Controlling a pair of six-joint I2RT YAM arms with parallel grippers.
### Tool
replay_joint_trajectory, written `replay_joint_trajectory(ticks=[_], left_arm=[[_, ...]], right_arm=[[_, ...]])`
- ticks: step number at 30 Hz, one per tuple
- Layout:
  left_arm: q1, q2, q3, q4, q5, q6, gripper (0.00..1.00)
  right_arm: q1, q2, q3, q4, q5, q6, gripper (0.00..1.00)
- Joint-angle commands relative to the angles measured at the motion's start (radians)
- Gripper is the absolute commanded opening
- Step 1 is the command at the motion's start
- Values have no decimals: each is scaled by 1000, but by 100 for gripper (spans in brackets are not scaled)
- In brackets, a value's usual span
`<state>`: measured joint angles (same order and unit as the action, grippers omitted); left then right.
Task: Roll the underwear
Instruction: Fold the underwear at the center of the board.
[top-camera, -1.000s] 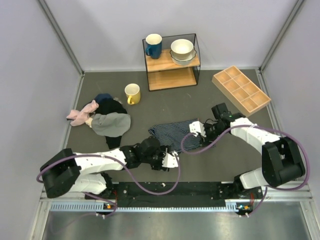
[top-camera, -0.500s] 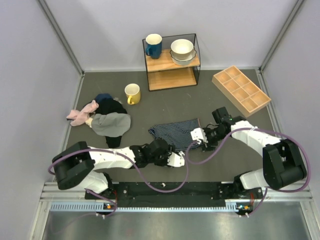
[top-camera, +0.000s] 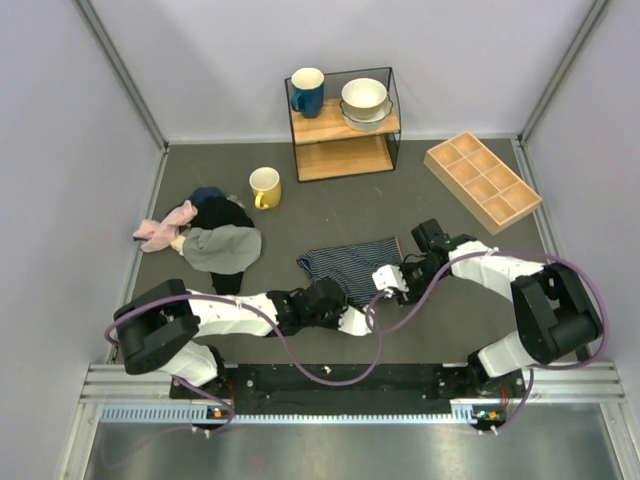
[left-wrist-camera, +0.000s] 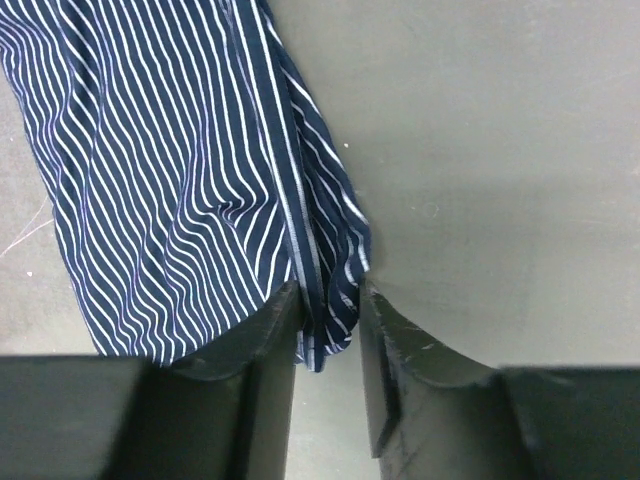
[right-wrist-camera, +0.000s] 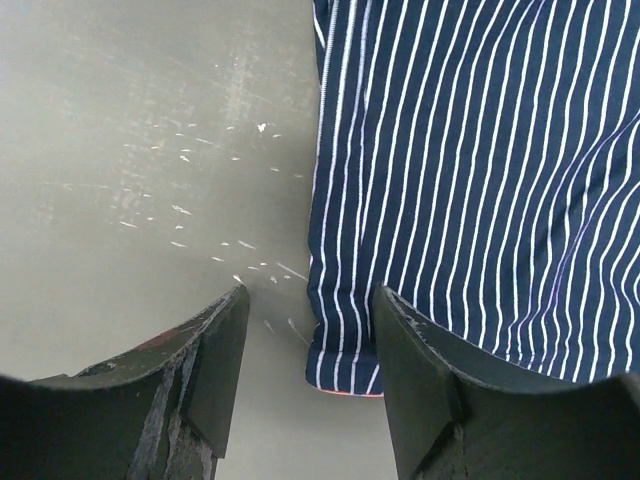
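The underwear, navy with thin white stripes, lies mostly flat in the middle of the dark mat. My left gripper is at its near edge. In the left wrist view the left gripper has its jaws close together, with a bunched hem of the underwear between them. My right gripper is at the near right corner. In the right wrist view the right gripper is open, low over the mat. The corner of the underwear lies between its fingers, the right finger over the fabric.
A pile of clothes lies at the left: a pink cloth, a grey cloth and a dark one. A yellow mug stands behind. A shelf with a blue mug and bowls is at the back, a wooden divided tray at the back right.
My left gripper has shifted slightly at the underwear's near edge and is closing on its hem. My right gripper has moved down to the fabric's near right corner.
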<state>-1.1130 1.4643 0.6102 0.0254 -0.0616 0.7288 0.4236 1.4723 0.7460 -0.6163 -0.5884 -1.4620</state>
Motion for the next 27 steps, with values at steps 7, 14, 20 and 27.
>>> replay_joint_trajectory(ticks=[7, 14, 20, 27], left_arm=[[-5, 18, 23, -53, 8, 17, 9], [-2, 1, 28, -71, 16, 20, 3], [-4, -9, 26, -78, 22, 17, 2], [-2, -7, 26, -76, 23, 18, 2]], right_arm=[[26, 48, -7, 50, 81, 18, 38], [30, -12, 12, 50, 6, 83, 46], [30, -33, 12, 50, 1, 84, 52], [32, 28, 24, 79, 70, 106, 54]])
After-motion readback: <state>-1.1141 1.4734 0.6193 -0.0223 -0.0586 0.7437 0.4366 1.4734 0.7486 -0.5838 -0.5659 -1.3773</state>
